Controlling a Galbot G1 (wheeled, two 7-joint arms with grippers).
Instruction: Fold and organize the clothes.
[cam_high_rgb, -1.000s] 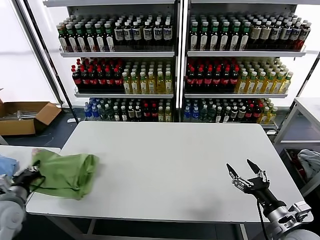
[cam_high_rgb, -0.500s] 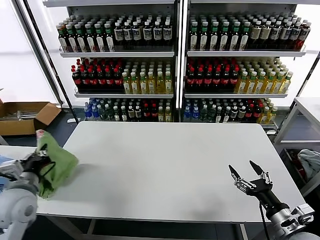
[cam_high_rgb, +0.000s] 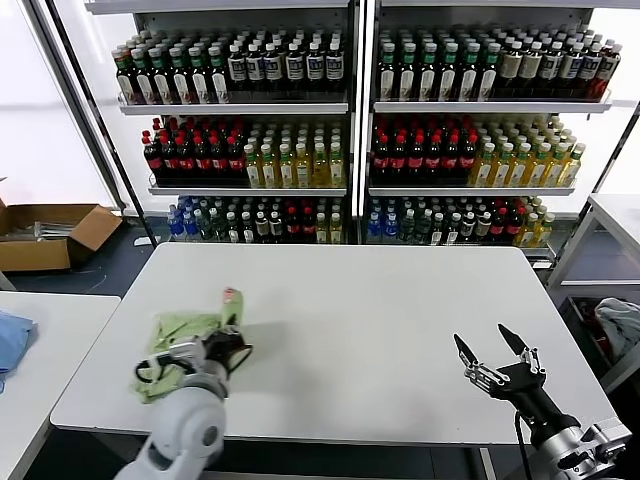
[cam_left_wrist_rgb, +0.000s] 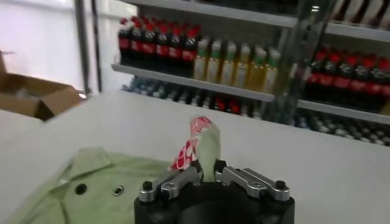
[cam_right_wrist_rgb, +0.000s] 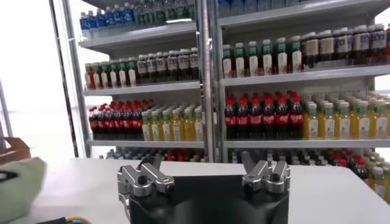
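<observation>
A light green shirt (cam_high_rgb: 175, 335) lies crumpled on the white table (cam_high_rgb: 380, 300) at its left front. My left gripper (cam_high_rgb: 236, 345) is shut on a fold of it with the red-and-white print (cam_high_rgb: 231, 297), which sticks up from the jaws. In the left wrist view the pinched fold (cam_left_wrist_rgb: 204, 143) rises between the fingers of the left gripper (cam_left_wrist_rgb: 207, 170), and the collar and small buttons (cam_left_wrist_rgb: 117, 190) spread beside it. My right gripper (cam_high_rgb: 490, 352) is open and empty, held above the table's right front. It also shows in the right wrist view (cam_right_wrist_rgb: 204, 167).
A blue cloth (cam_high_rgb: 12, 335) lies on a side table (cam_high_rgb: 50, 340) at far left. Shelves of bottles (cam_high_rgb: 350, 130) stand behind the table. A cardboard box (cam_high_rgb: 50, 230) sits on the floor at left. A pale fabric bundle (cam_high_rgb: 620, 325) lies at far right.
My left gripper has carried the green shirt rightward from the side table's edge onto the main table. The right gripper has stayed in place, open.
</observation>
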